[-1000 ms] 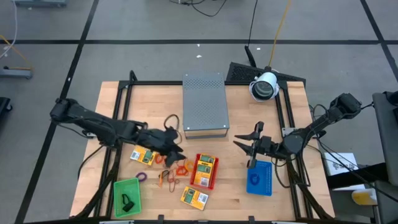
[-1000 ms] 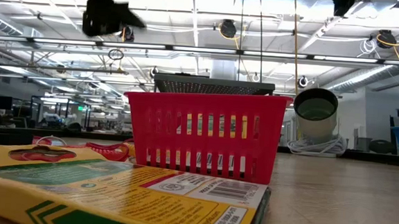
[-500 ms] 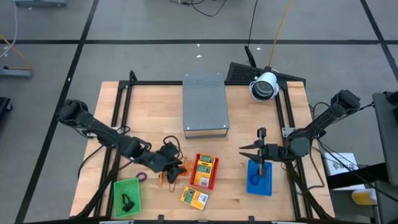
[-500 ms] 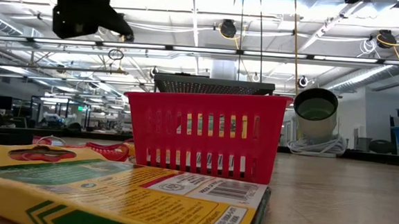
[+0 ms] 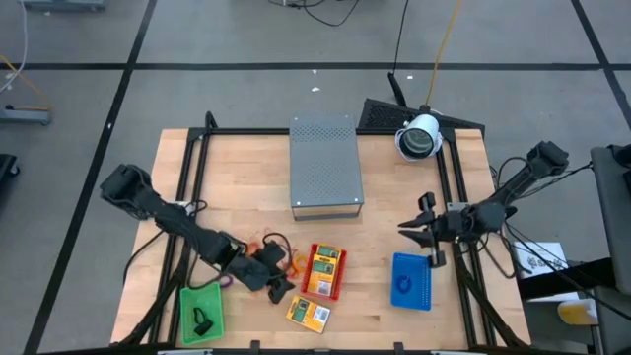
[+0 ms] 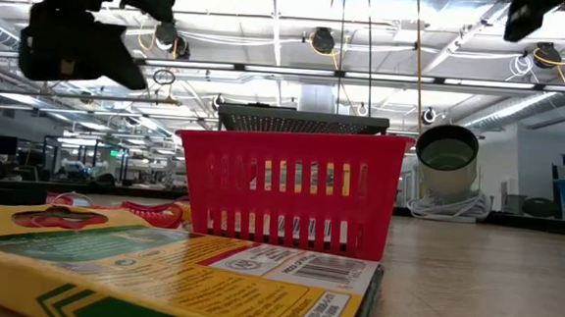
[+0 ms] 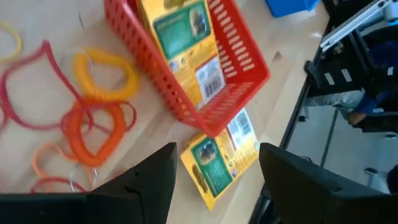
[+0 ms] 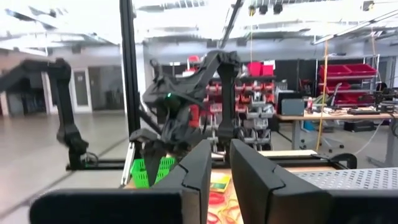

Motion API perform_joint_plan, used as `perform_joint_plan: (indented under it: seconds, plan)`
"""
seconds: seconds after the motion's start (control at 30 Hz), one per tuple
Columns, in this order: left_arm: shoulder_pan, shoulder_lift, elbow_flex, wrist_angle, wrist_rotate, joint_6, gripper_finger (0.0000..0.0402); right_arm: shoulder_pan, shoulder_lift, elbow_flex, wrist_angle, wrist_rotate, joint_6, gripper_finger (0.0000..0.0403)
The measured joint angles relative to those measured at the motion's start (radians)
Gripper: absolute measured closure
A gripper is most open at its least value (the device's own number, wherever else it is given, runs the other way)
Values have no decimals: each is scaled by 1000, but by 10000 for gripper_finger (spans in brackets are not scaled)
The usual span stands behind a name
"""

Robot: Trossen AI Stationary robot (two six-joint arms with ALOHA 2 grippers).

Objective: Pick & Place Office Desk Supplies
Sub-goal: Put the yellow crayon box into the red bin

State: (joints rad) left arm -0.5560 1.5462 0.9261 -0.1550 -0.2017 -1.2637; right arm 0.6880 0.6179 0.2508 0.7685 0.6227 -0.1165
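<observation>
**Left arm lines up over the loose supplies beside the red tray**

The left gripper point(image 5: 277, 279) hangs low over the near-centre of the table, jaws spread and empty, seen from its own wrist camera as two dark fingers point(image 7: 140, 186) wide apart above a tangle of rubber bands point(image 7: 87, 124). Just to their right stands the red tray point(image 5: 338, 279), already holding one crayon packet point(image 7: 186, 37); a second crayon packet point(image 5: 308, 313) lies flat on the wood just nearer than the tray. The green tray point(image 5: 187, 301) at near left holds a small dark clip point(image 5: 203, 319). The blue tray point(image 5: 411, 264) sits at near right with a blue band inside.

The step in hand looks like a pick from the pile or the loose packet. To do it well, the jaws would best come down straddling one item only: the bands overlap each other, so a pinch on a single outer loop, lifted slowly, should avoid dragging the rest. For the packet, gripping across its narrow width and staying off the tray's wall would help.

The right gripper point(image 5: 426, 229) is raised near the right rail, beyond the blue tray; its fingers point(image 8: 205, 168) stand close together with a slim gap, nothing between them.

From overhead, the left arm covers much of the band pile, and a purple loop at its edge barely shows. The table-level camera sees mainly a packet close up, the red tray and the grey box beyond. Band colours are easy to tell apart in the wrist view.
</observation>
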Motion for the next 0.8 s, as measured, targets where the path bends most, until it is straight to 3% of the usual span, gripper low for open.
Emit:
perform_joint_plan:
  seconds: [0.37,0.63,0.8]
  plan:
    - [-49,104,0,14,61,-174,163,0,-29,-55,50,0,-9,353]
    - [-51,231,0,223,126,-197,163,0,-29,-55,50,0,-11,353]
    - [-51,279,0,234,134,-223,163,0,-29,-55,50,0,-11,353]
